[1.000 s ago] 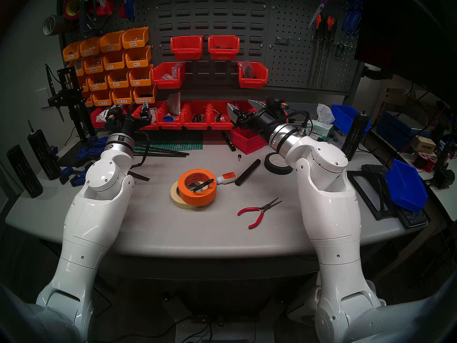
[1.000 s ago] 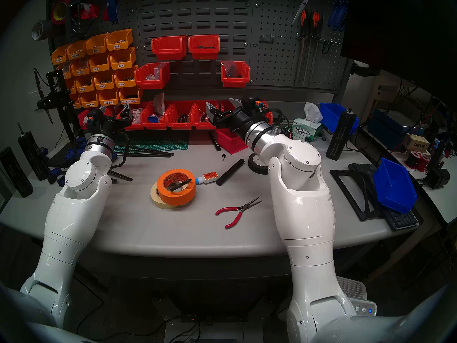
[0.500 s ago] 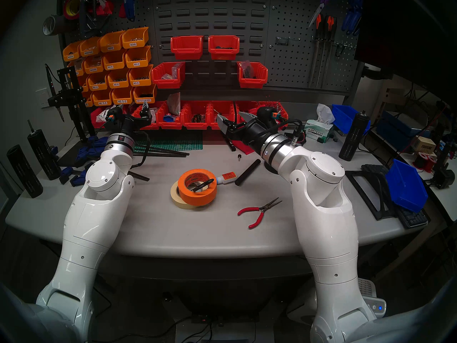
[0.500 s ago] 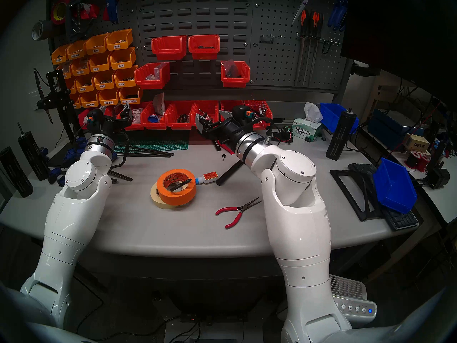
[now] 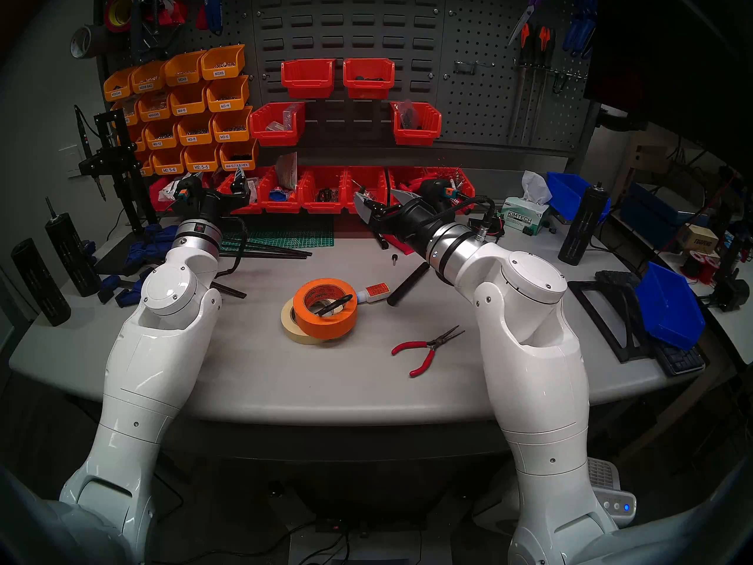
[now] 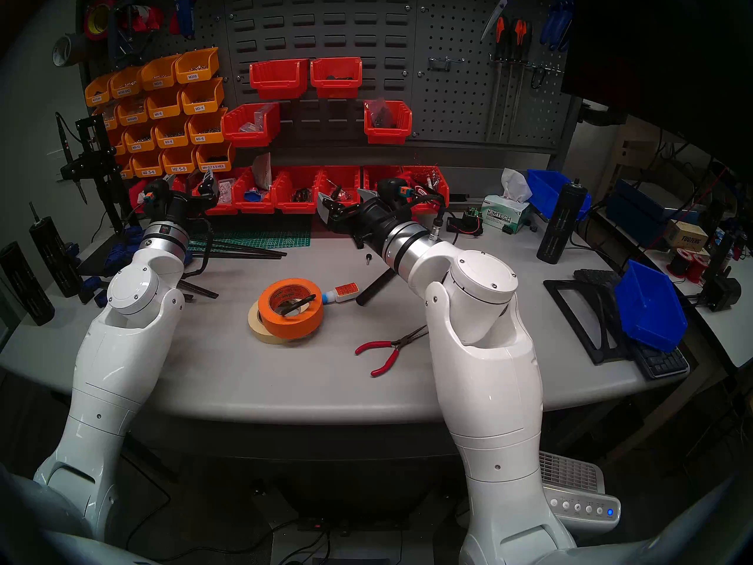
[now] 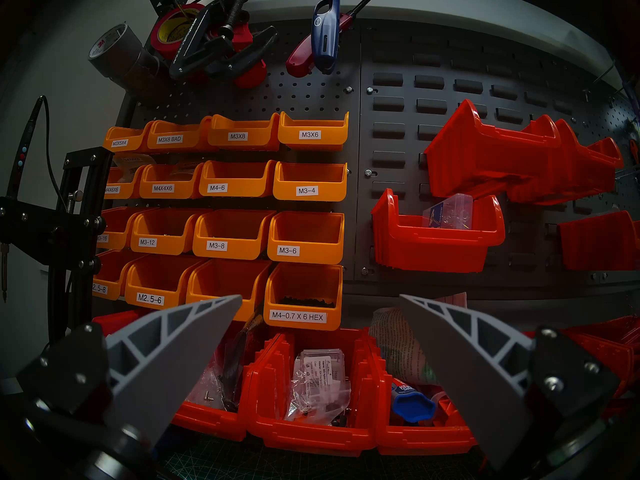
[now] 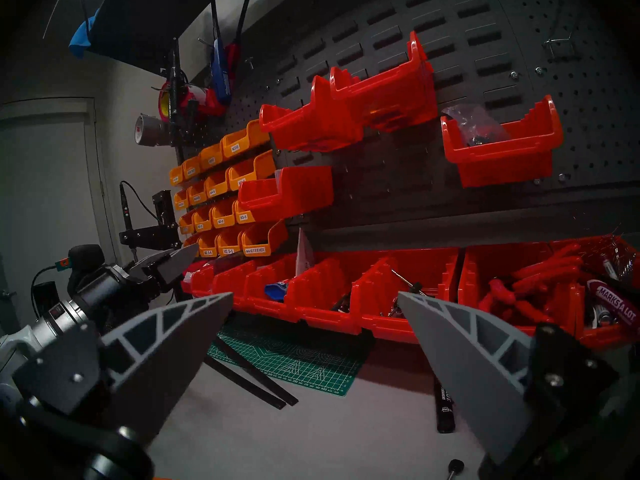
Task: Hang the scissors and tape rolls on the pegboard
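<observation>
The orange tape roll (image 5: 326, 312) (image 6: 291, 309) lies flat at the table's middle, overlapping the cream tape roll (image 5: 290, 325) (image 6: 257, 325). The black-handled scissors (image 5: 335, 304) (image 6: 297, 304) rest across the orange roll's hole. The pegboard (image 5: 481, 99) (image 6: 452, 99) is at the back right, with a bare hook. My left gripper (image 5: 220, 181) (image 6: 189, 181) (image 7: 320, 297) is open and empty in front of the left bins. My right gripper (image 5: 377, 197) (image 6: 341, 196) (image 8: 315, 294) is open and empty, above the table's back, behind and right of the rolls.
Red pliers (image 5: 428, 348), a glue bottle (image 5: 373, 293) and a black cylinder (image 5: 407, 285) lie right of the rolls. A row of red bins (image 5: 322, 191) and a green mat (image 5: 285, 234) are at the back. Blue bins (image 5: 668, 303) stand far right. Purple scissors (image 5: 529, 9) hang on the pegboard.
My right arm has swung left and down, bringing its open gripper lower before the red bins; its forearm now hides the black tape roll. The left arm has not moved.
</observation>
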Tool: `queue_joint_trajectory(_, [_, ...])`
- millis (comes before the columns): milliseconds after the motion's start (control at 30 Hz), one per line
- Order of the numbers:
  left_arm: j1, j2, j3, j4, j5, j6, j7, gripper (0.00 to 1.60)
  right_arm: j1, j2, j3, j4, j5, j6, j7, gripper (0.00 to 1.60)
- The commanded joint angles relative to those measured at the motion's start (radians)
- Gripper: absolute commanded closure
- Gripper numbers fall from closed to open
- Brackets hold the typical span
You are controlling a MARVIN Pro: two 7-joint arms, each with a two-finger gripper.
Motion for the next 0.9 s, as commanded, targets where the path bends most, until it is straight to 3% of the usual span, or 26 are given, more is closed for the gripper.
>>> queue_joint_trajectory(0, [-0.031,0.003,-0.008,-0.028,0.002,-0.011,-0.001,0.00,0.027,-0.007,0.000,-0.038,0.003,-0.010,0.000,0.00])
queue_joint_trajectory(333, [-0.031,0.003,-0.008,-0.028,0.002,-0.011,-0.001,0.00,0.039,0.032,-0.052,-0.030,0.076,0.191,0.097,0.00])
queue_joint_trajectory(867, [-0.031,0.003,-0.007,-0.028,0.001,-0.011,-0.001,0.00,-0.022,0.068,-0.090,-0.221,0.075,0.438,0.093,0.00])
